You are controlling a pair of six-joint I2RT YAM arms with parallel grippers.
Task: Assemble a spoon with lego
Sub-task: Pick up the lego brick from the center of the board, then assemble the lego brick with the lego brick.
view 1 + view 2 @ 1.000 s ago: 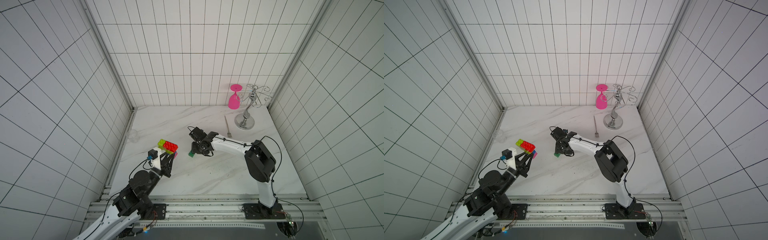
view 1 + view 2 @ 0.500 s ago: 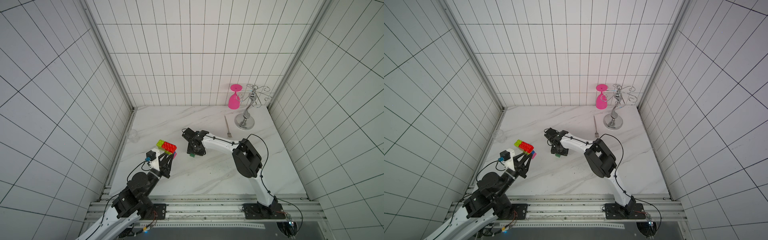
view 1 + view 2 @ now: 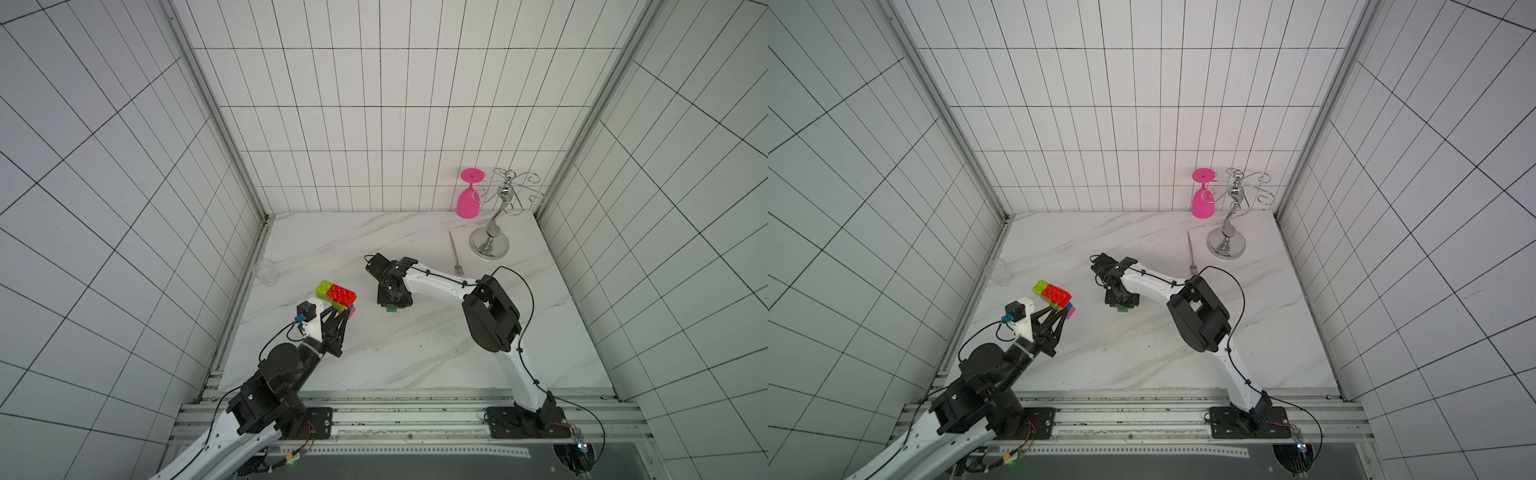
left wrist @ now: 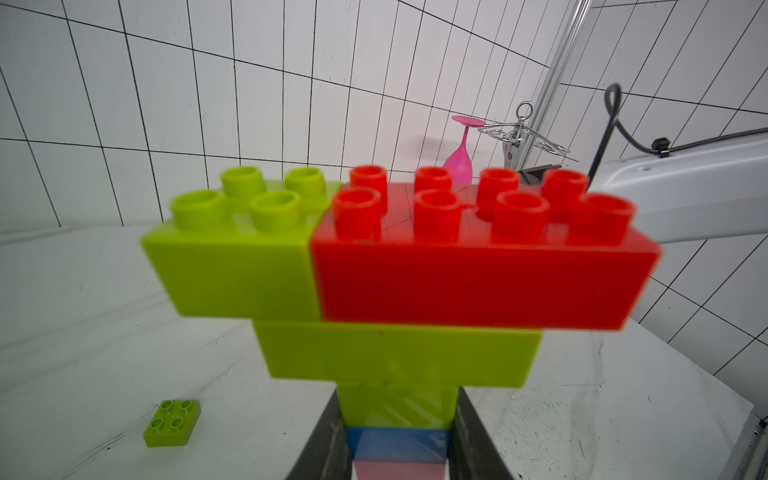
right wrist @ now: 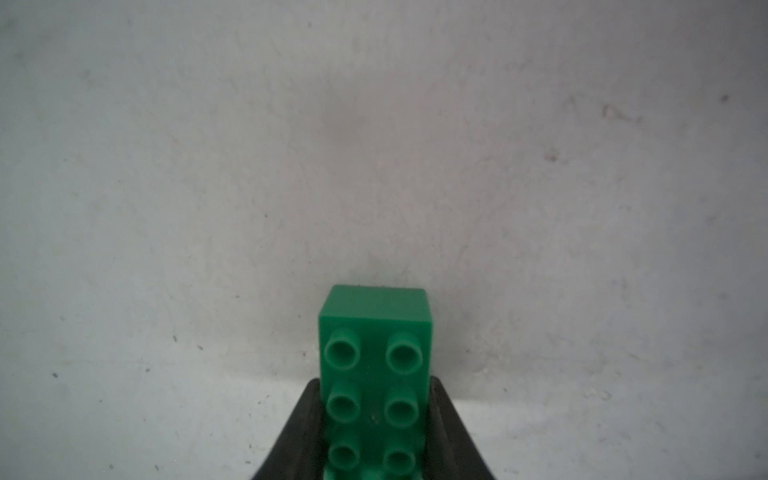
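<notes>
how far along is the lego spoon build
Done: pink, blue, lime and red bricks are joined into a partial spoon, gripped at its narrow end by the left end effector. In hand: the right end effector is shut on a dark green brick down at the table. Left: join that brick, and probably the loose lime brick.

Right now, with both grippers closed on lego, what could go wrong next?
The left gripper pinches the spoon only by its narrow stem, so pressing a brick onto the wide head may twist it loose. The right gripper clamps the dark green brick with one end protruding; it may pivot on lifting.
</notes>
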